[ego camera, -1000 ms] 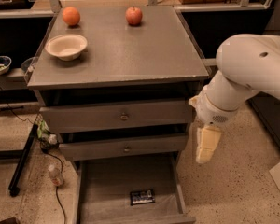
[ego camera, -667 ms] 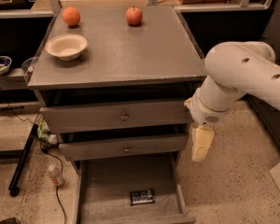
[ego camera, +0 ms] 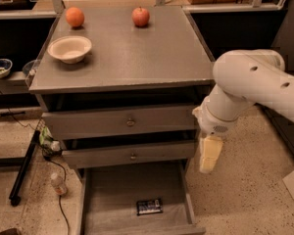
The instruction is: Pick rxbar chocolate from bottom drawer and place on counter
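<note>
The rxbar chocolate (ego camera: pixel 149 206) lies flat on the grey floor of the open bottom drawer (ego camera: pixel 112 190), near its front right. The counter (ego camera: pixel 137 53) is the broad grey cabinet top. My gripper (ego camera: pixel 208 154) hangs pointing down from the white arm (ego camera: pixel 250 87) at the cabinet's right side, level with the middle drawer and above and to the right of the bar. It holds nothing that I can see.
On the counter stand a cream bowl (ego camera: pixel 69 48), an orange (ego camera: pixel 74 16) and a red apple (ego camera: pixel 141 16). The two upper drawers (ego camera: pixel 130 123) are slightly out. A small bottle (ego camera: pixel 58 183) and cables lie on the floor to the left.
The arm has moved left, toward the cabinet, carrying the gripper closer to the drawers' right edge. The bar has not moved.
</note>
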Available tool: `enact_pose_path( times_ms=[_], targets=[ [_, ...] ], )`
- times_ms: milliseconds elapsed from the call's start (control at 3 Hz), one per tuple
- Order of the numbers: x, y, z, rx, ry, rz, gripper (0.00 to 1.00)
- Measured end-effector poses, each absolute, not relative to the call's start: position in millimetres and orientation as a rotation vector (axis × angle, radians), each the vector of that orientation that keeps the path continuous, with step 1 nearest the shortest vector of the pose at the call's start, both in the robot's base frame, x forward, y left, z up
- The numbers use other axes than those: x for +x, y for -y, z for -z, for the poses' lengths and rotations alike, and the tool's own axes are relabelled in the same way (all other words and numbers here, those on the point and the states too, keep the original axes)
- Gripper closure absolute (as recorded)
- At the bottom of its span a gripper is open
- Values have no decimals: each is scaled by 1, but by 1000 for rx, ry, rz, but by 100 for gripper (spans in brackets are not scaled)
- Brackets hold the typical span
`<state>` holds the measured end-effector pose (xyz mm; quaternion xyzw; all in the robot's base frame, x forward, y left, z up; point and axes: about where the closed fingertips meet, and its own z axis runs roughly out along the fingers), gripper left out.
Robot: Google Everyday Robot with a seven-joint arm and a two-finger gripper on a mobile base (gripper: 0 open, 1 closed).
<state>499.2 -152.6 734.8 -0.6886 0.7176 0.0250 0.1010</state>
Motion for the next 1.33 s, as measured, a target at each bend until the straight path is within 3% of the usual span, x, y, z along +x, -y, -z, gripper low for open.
enact_pose_path(
  times_ms=[1333],
  targets=[
    [505, 130, -662, -2045, -2166, -202, 0]
  ],
)
